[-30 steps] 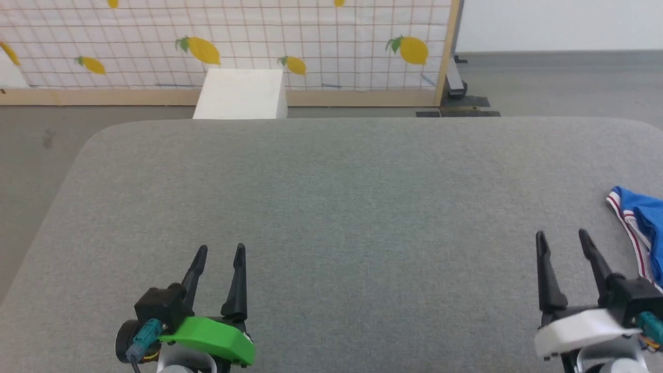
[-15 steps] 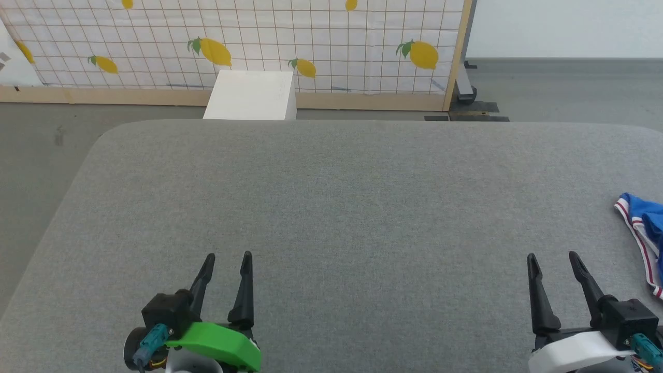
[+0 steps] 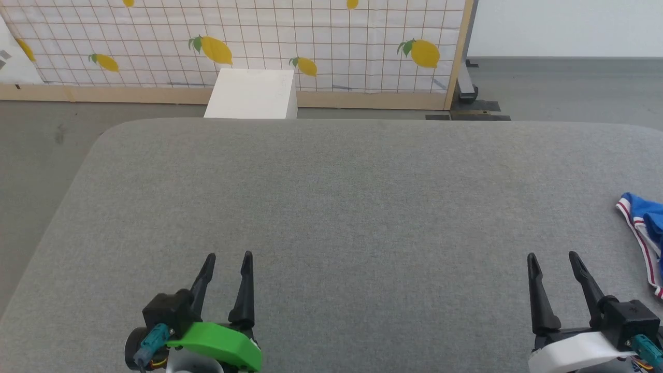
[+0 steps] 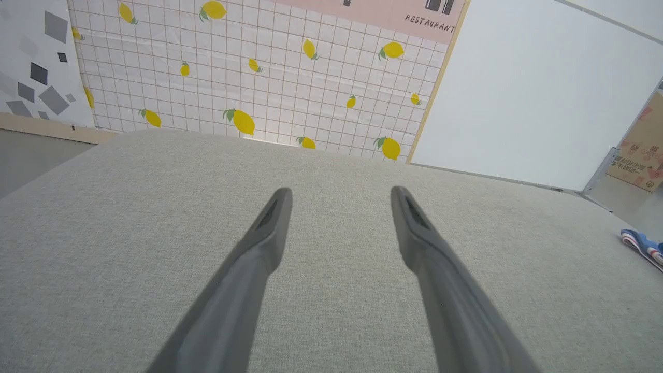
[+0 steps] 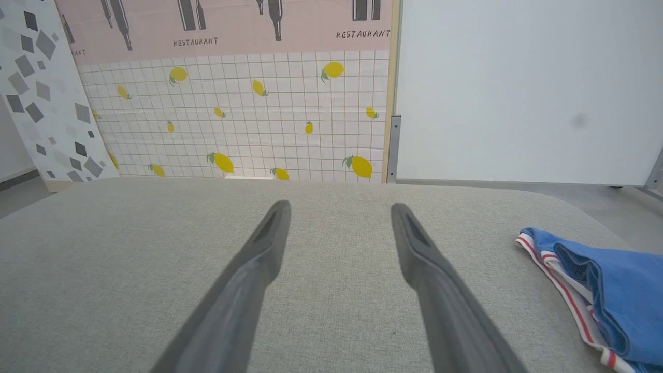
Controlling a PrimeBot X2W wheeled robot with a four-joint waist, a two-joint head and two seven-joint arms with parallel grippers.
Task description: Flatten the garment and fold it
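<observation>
At the very first step: getting to the shirt, with no flattening or folding done yet. Next, need to move over to the royal-blue soft jersey shirt with red-and-white striped trim (image 3: 645, 217), bunched up off to the right of the two long dark right fingers (image 3: 536, 290), near them but not touching. Then need to pinch an edge, pull it in front of the fingers onto the bare middle of the flat grey fabric worktop (image 3: 331, 207), and spread it out. Spread wide apart, both the right fingers and the two long dark left fingers (image 3: 243, 280), holding nothing at all.
</observation>
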